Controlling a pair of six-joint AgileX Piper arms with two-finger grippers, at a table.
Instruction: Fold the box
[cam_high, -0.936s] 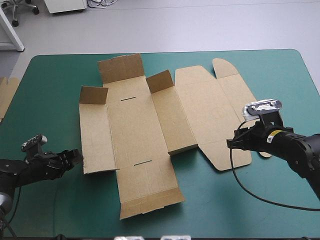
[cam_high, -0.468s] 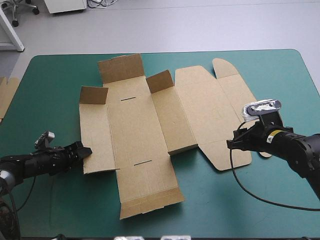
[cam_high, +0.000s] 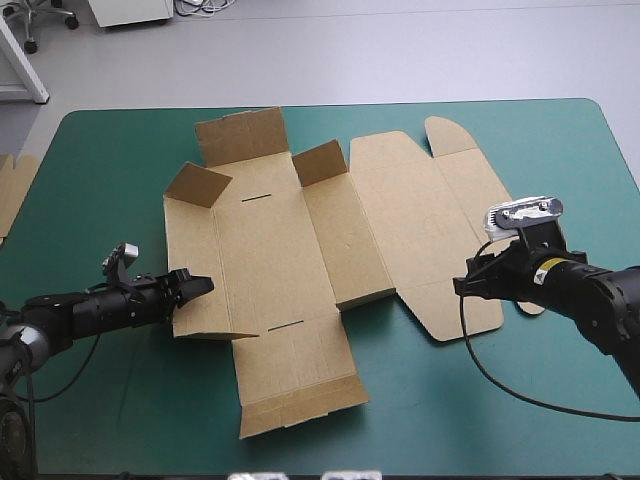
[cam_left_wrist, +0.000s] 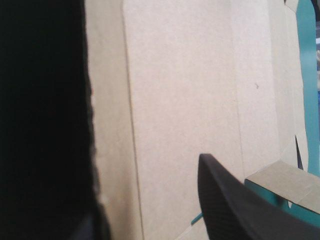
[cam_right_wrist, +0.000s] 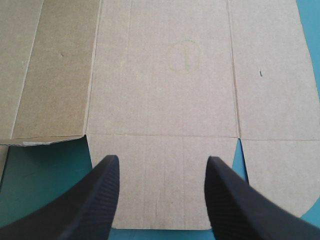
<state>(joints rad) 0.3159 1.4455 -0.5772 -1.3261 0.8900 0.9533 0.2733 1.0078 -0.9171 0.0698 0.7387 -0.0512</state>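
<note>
I read the brown box (cam_high: 330, 230) spread across frame centre on the teal-green cover (cam_high: 520, 420), its left wall tilted up. The left gripper (cam_high: 192, 287), fingers apart, meets that wall at centre left. The right gripper (cam_high: 463, 287), fingers likewise spread, hovers at the box's right edge.

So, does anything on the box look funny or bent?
On the box, the left side panel tilts up off the table at the left claw, while its right side lies flat. No tears show.
</note>
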